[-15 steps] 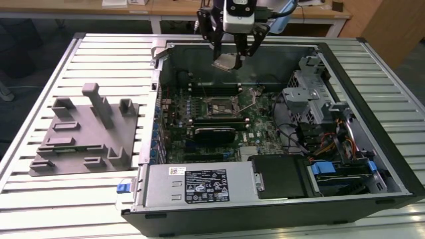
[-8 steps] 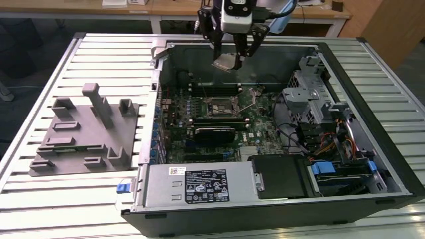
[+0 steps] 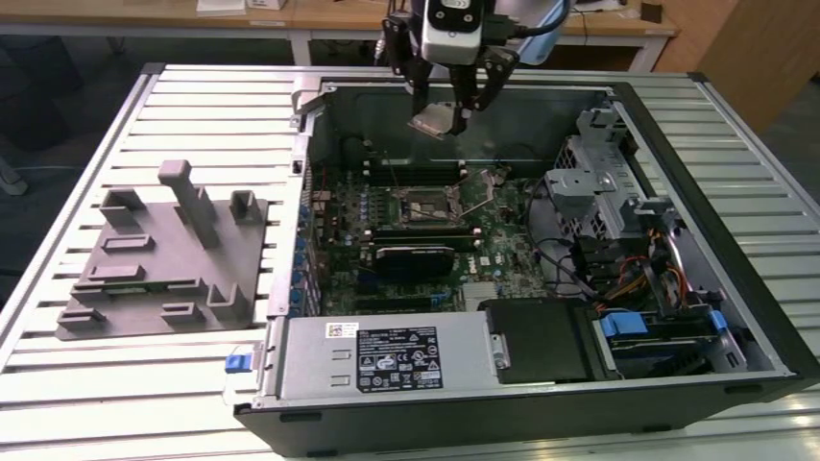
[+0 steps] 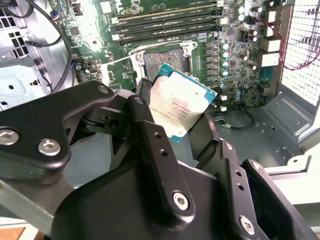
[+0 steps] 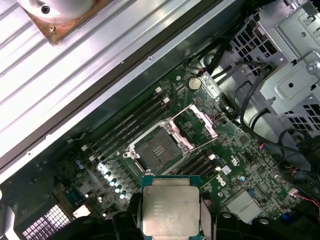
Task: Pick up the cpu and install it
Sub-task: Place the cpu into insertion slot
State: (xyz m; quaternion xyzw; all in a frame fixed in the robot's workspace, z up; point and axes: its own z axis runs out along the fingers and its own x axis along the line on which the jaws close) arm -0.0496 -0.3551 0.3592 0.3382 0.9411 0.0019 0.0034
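My gripper (image 3: 439, 117) is shut on the cpu (image 3: 432, 123), a flat square chip with a silvery top and blue-green rim. It hangs above the far end of the open computer case in the exterior view. In both wrist views the cpu (image 4: 179, 102) (image 5: 170, 209) sits pinched between the black fingers (image 4: 150, 135), held clear above the motherboard. The black cpu socket (image 3: 421, 208) (image 5: 156, 148) lies open on the board below, its metal frame (image 5: 196, 121) flipped up beside it. Long black RAM sticks (image 4: 165, 20) run beside the socket.
The open case (image 3: 717, 240) lies on a slatted white table (image 3: 192, 106). A grey holder block (image 3: 160, 259) with upright posts stands at the exterior view's left. Inside the case are a power supply (image 3: 384, 355), drive cages (image 3: 602, 182) and loose cables (image 3: 615, 279).
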